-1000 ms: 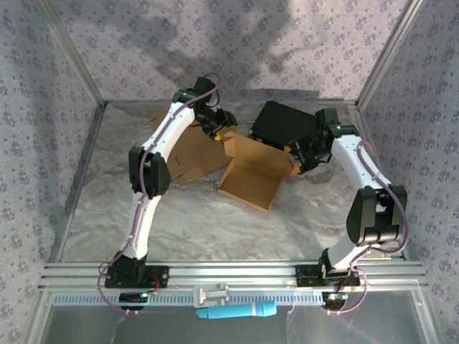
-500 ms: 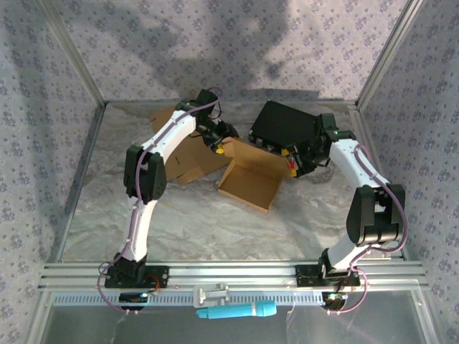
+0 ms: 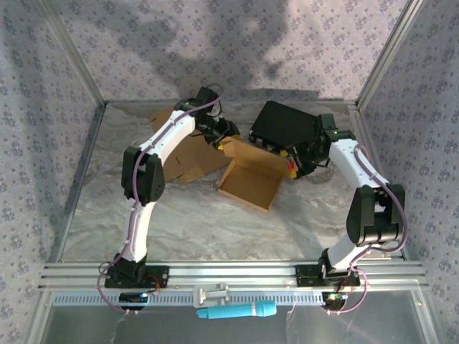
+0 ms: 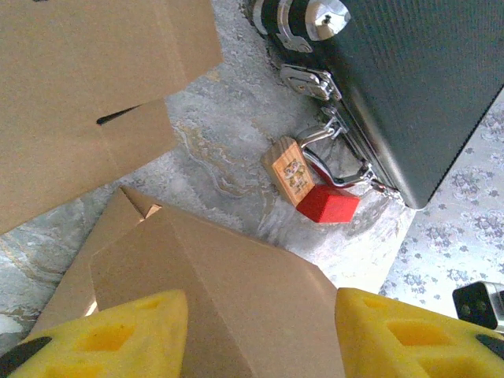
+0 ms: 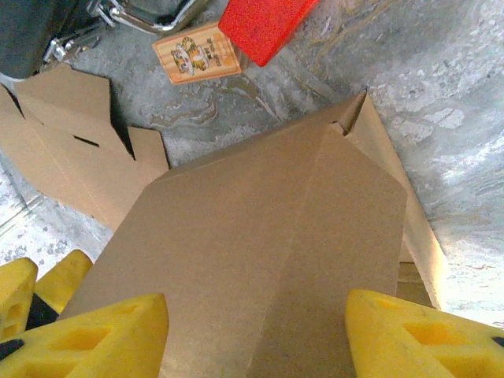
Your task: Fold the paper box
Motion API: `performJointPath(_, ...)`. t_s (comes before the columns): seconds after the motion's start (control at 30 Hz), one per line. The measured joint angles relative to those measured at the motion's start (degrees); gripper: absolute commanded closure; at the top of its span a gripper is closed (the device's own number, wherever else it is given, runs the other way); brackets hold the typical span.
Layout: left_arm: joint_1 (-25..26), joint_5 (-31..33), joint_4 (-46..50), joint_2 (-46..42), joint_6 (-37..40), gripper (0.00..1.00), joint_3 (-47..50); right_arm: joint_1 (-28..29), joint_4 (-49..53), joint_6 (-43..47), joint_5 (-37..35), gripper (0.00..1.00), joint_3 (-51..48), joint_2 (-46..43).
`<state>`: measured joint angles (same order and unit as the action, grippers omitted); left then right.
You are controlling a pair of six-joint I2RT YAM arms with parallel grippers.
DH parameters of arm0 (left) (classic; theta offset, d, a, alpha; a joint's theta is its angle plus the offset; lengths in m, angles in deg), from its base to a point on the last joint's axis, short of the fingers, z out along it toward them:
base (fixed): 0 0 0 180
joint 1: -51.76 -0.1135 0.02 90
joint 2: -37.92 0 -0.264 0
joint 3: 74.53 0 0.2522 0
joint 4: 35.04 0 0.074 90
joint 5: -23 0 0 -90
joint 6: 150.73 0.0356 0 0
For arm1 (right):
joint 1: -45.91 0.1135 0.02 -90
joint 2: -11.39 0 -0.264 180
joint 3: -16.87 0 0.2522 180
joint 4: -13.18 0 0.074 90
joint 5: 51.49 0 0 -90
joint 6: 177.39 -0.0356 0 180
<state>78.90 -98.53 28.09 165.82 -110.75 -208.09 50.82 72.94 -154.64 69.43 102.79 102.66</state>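
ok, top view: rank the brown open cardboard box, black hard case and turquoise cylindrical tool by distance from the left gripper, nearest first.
1. Brown open cardboard box: at the left gripper, its flap between the fingers, in the middle.
2. Black hard case: just right of it, at the back.
3. Turquoise cylindrical tool: farthest, at the near side, bottom of the view.

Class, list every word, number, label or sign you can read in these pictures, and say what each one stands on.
No text can be read.
On the small wooden tag beside the red block: a printed colour picture; any lettering is too small and blurred to read.
On the black hard case with metal latches: no marking visible.
On the brown cardboard box: plain, no print.
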Motion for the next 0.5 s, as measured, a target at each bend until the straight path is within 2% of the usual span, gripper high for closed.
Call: performJointPath(0.5,2.23,-0.7,-3.54,-0.87,-1.97,0.49,5.99,0.9,-2.47,-0.94,0.0,0.42,-0.15,0.0)
